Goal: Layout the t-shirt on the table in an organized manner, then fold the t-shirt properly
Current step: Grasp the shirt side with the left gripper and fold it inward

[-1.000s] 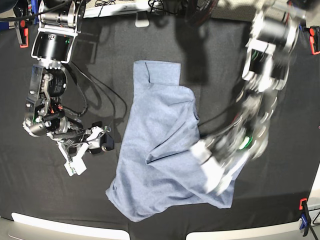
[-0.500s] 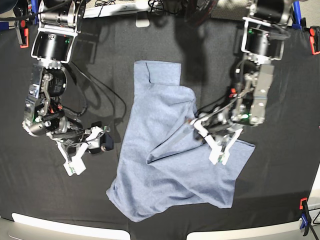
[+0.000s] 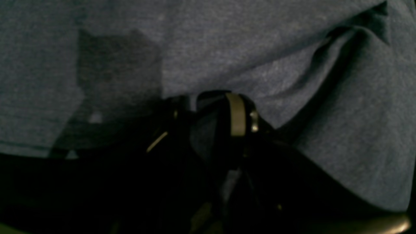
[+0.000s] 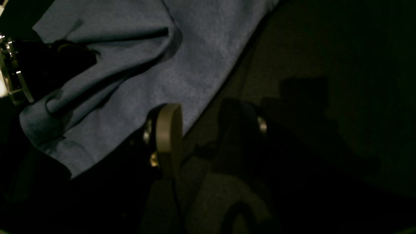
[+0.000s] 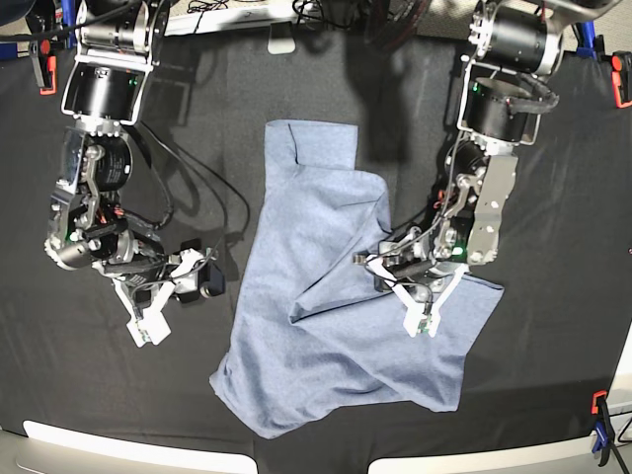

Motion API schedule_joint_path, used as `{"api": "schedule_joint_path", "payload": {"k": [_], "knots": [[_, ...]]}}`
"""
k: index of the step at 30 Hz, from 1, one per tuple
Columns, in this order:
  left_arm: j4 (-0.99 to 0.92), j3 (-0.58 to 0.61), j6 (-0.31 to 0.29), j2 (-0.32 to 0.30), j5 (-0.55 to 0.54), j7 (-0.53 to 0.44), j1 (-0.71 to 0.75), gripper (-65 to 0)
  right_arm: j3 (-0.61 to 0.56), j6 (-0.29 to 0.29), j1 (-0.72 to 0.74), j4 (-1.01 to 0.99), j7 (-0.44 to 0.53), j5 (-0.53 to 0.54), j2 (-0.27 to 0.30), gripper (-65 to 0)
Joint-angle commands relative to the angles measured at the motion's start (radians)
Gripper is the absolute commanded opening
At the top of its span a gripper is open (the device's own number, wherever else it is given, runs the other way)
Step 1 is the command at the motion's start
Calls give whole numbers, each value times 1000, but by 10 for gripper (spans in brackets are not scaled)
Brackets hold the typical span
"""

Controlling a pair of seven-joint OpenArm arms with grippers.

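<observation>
The blue-grey t-shirt lies crumpled in the middle of the black-covered table, with a diagonal fold across its body. My left gripper sits low on the shirt's right half. In the left wrist view its jaws stand apart with a ridge of the t-shirt between them. My right gripper hangs open over bare black cloth left of the shirt. In the right wrist view the right gripper holds nothing, and the t-shirt's edge runs just past its left finger.
Orange-black clamps grip the cloth at the table's corners. Cables and a white stand foot lie along the far edge. A pale rail lines the near edge.
The left arm has shifted a little sideways and down over the shirt's right half, and its jaws have widened. The right arm has stayed put.
</observation>
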Motion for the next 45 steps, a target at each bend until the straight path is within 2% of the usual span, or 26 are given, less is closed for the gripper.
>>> {"api": "schedule_joint_path", "payload": {"k": [1, 3, 4, 7, 11, 13, 16, 21, 24, 28, 31, 33, 35, 40, 45], "knots": [[11, -1, 10, 3, -19, -10, -22, -503, 4, 8, 25, 18, 16, 22, 8, -387], [11, -1, -3, 12, -43, 9, -19, -621, 4, 8, 25, 18, 17, 22, 8, -387], [11, -1, -29, 14, -45, 16, -19, -650, 4, 8, 25, 18, 17, 22, 8, -387], [12, -1, -88, 16, -49, 61, -23, -650, 4, 8, 25, 18, 17, 22, 9, -387], [39, -1, -95, -25, -41, 150, -24, -650, 3, 8, 25, 18, 31, 23, 9, -387], [72, -1, -94, -62, -41, 179, -11, -650, 3, 19, 25, 18, 32, 23, 8, -387], [160, -30, -43, -124, -38, 186, 36, -650, 3, 33, 25, 18, 32, 26, 8, -387], [343, -172, -24, -183, -14, 234, 187, -650, 0, 33, 25, 18, 33, 30, 8, -387], [426, -249, -24, -200, -23, 210, 301, -650, -18, 33, 25, 18, 35, 30, 8, -387], [447, -274, -29, -193, -152, 91, 367, -650, -67, 33, 25, 18, 34, 29, 8, -387], [437, -274, -58, -150, -159, 73, 356, -650, -103, 33, 25, 18, 27, 29, 8, -387], [431, -274, -97, -117, -169, 34, 346, -527, -118, 33, 25, 18, 27, 28, 8, -387], [408, -273, -119, -85, -178, 18, 325, -460, -121, 33, 25, 18, 26, 27, 8, -387], [231, -273, -120, -28, -205, 16, 222, -458, -120, 33, 25, 18, 25, 14, 9, -387], [56, -273, -188, -5, -294, 55, 101, -458, -120, 32, 25, 18, 27, 14, 9, -387]]}}
